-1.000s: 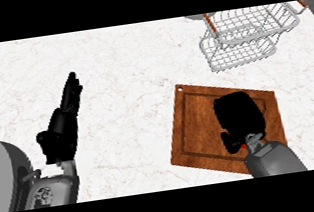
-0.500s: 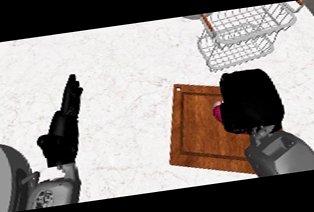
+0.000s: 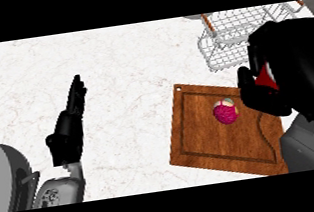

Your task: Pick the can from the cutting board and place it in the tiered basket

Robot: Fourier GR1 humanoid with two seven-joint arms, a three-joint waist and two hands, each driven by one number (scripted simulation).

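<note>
The right hand, raised beside the cutting board, curls round something red, seemingly the can; carry it level over the tiered basket before lowering; the left hand rests with fingers straight on the surface.

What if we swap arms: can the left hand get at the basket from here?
Probably not: the left hand rests open at the counter's left, while the basket stands at its far right corner.

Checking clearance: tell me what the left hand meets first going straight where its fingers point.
Nothing visible: the left hand points across open counter toward its far edge, well left of the tiered basket, though height is unclear.
</note>
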